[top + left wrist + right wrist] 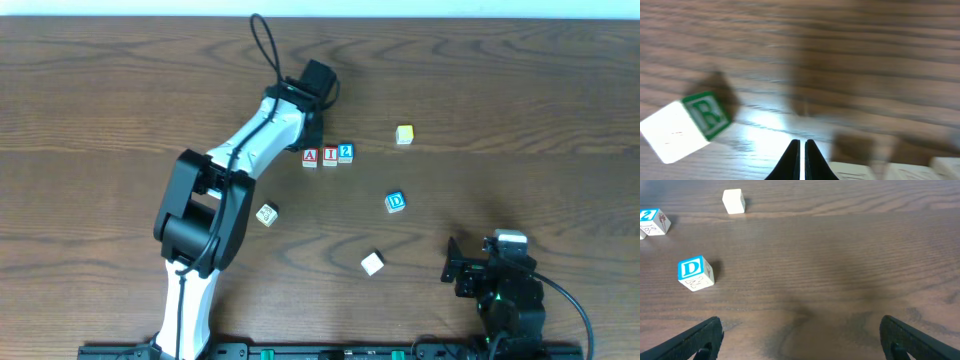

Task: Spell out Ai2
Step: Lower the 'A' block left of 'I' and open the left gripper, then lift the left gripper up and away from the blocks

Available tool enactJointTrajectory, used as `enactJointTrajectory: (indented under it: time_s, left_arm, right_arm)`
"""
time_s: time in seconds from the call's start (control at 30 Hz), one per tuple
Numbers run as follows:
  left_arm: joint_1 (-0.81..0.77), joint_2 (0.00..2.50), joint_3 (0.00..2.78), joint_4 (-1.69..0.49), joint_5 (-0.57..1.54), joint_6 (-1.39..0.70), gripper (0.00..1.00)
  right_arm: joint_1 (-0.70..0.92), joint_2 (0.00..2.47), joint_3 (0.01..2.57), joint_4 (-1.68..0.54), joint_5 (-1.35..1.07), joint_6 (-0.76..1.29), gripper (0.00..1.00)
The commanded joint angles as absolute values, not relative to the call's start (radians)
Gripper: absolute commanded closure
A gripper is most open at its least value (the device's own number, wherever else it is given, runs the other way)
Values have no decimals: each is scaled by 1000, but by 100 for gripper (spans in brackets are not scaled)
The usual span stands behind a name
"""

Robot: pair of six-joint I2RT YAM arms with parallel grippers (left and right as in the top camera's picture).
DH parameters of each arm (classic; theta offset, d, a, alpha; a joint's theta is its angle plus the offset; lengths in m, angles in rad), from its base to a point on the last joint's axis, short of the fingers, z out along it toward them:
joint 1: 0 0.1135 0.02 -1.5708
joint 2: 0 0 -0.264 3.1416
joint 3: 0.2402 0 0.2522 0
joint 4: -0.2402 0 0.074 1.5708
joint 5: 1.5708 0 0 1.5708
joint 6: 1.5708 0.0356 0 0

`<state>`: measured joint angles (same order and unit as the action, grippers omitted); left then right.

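Note:
Three letter blocks stand in a row at mid-table: A, I and 2, side by side, with a small gap between A and I. My left gripper hangs just behind the A block. In the left wrist view its fingers are shut and empty, and the blurred tops of the row lie at the bottom right edge. My right gripper rests open and empty at the near right; its fingers are spread wide. The 2 block shows at the far left of the right wrist view.
A blue D block lies right of the row. A yellowish block sits farther back, a white block nearer the front, and another block by the left arm. A green R block shows in the left wrist view.

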<state>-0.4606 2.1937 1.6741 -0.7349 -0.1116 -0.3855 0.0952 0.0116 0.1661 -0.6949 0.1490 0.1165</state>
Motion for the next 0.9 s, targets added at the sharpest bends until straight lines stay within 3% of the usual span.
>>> enactJointTrajectory:
  time_s: [0.0, 0.3, 0.87]
  left_arm:
    - [-435, 2189, 1703, -752, -129, -382, 94]
    - [-440, 2189, 1704, -852, 20, -382, 94]
    - [-461, 2189, 1704, -828, 70, -390, 94]
  right_arm:
    - [86, 6, 162, -697, 146, 111, 1]
    - [86, 6, 162, -696, 146, 111, 1]
    - [86, 6, 162, -696, 146, 111, 1]
